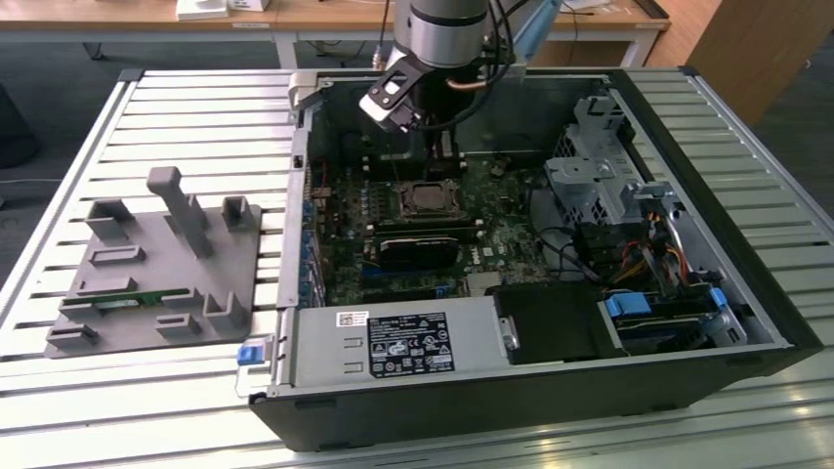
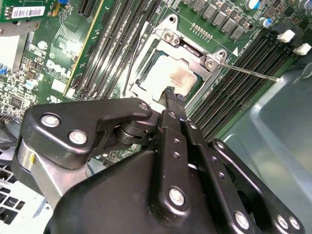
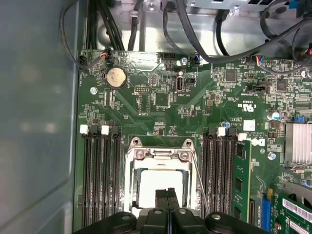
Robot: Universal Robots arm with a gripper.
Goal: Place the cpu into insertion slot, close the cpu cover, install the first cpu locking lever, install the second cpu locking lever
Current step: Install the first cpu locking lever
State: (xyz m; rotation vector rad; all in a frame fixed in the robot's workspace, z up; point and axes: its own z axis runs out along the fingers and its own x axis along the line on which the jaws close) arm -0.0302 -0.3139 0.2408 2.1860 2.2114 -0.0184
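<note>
The cpu point(image 3: 157, 178) lies in the insertion slot point(image 1: 428, 198) on the green board, its pale metal top point(image 2: 168, 78) showing through the window of the cpu cover point(image 3: 158, 155). The silver cover point(image 2: 187, 46) lies down over the chip. One thin wire locking lever point(image 2: 248, 72) sticks out from the socket corner across the memory slots, slanting away from the socket point(image 3: 200, 180). A second wire lever point(image 2: 129, 63) runs along the opposite side. My gripper point(image 3: 167, 194) hovers just above the chip's edge, fingers shut together and holding nothing point(image 2: 170, 93). In the exterior view the gripper point(image 1: 440, 147) hangs inside the case.
Long black memory slots point(image 3: 100, 180) flank the socket on both sides. A black card point(image 1: 417, 244) stands just in front of the socket, the power supply point(image 1: 391, 342) nearer still. The drive cage point(image 1: 593, 186) and cables fill the exterior view's right. A grey fixture point(image 1: 156, 264) sits outside the case.
</note>
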